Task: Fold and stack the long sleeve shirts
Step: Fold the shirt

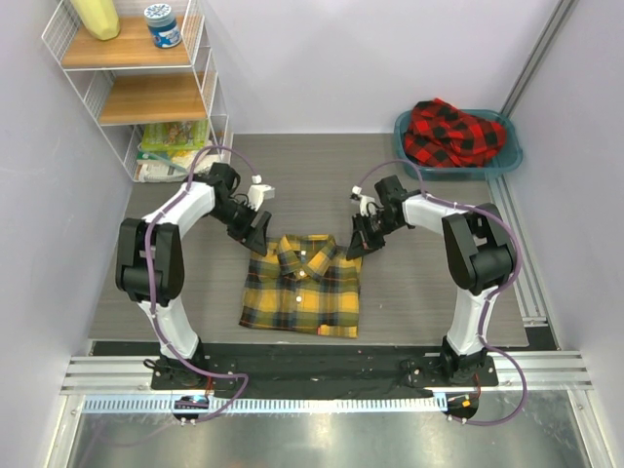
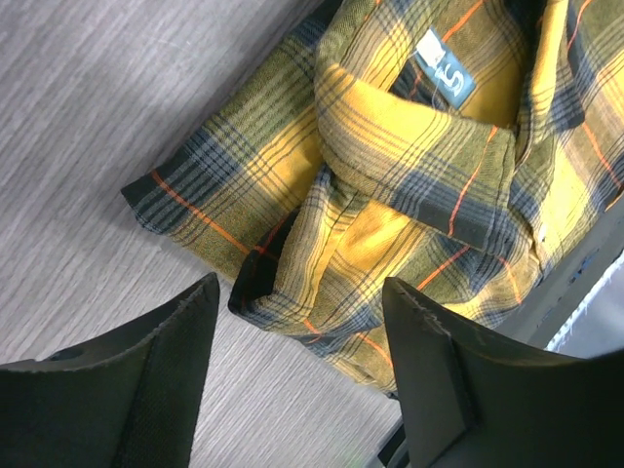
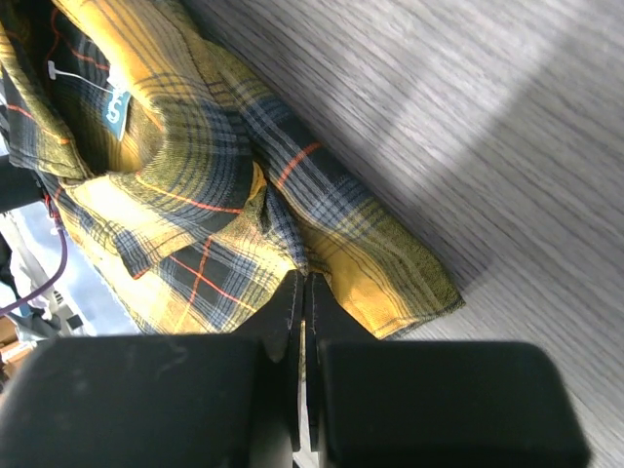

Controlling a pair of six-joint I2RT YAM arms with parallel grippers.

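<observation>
The yellow-and-black plaid flannel shirt [image 1: 302, 288] looks soft and floppy, best pinched at folded shoulder corners; left gripper [image 2: 297, 292] wide, right gripper [image 3: 304, 292] closed.

Yellow-and-black plaid shirt [image 1: 304, 288], red-and-black plaid shirt [image 1: 453, 132], teal basin [image 1: 487, 168]

In the left wrist view we lose the yellow shirt [image 2: 419, 195] past the top and right edges, but its neck label [image 2: 446, 66] is in plain view. From above, the basin [image 1: 492, 166] hides the underside of the red shirt [image 1: 453, 132]. Whether the right gripper [image 3: 304, 288], fingers together, pinches cloth we cannot tell.
</observation>
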